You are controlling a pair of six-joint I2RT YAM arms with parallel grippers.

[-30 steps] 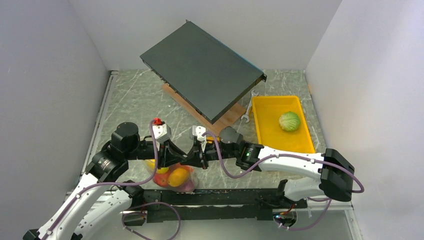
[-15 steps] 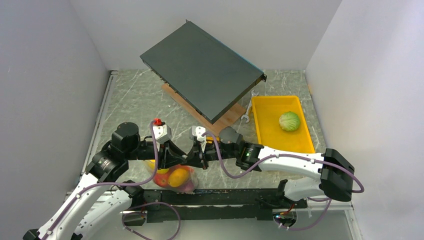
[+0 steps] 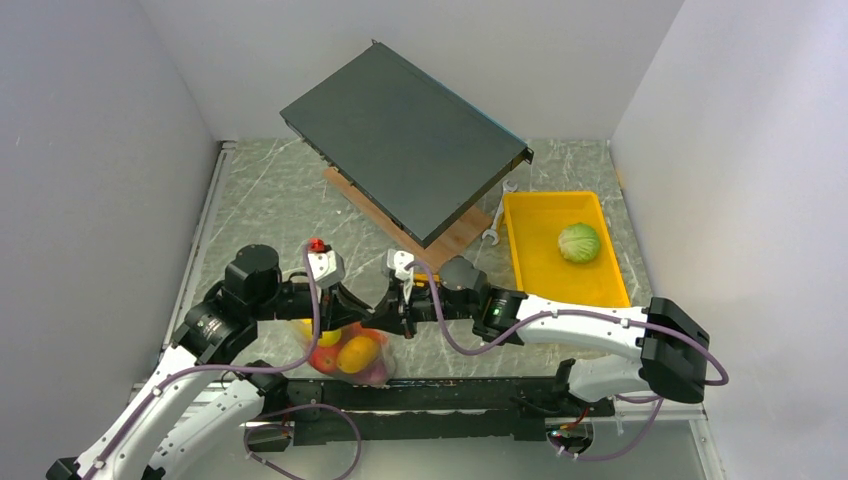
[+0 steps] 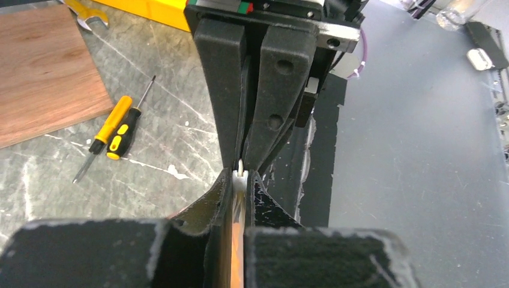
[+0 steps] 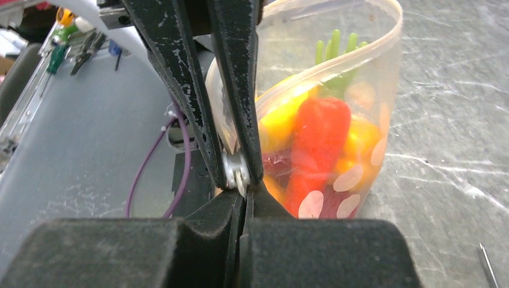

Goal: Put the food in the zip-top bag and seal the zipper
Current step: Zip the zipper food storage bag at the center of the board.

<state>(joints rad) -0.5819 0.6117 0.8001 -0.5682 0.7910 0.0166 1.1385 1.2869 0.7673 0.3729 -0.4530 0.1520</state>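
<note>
Toward 7 o'clock on the table (image 3: 270, 200), the zip-top bag (image 5: 360, 120) was gripped at its mouth by both arms.
The zipper (image 5: 366, 51) was pinched by the left gripper (image 4: 240, 182) and, tip to tip against it, by the right gripper (image 5: 245, 201), each pair of jaws pressed together on the strip. The food (image 5: 318, 132) was seen inside the bag. At 3 o'clock, a green cabbage (image 3: 578, 242) was seen lying in the yellow tray (image 3: 530, 275).
</note>
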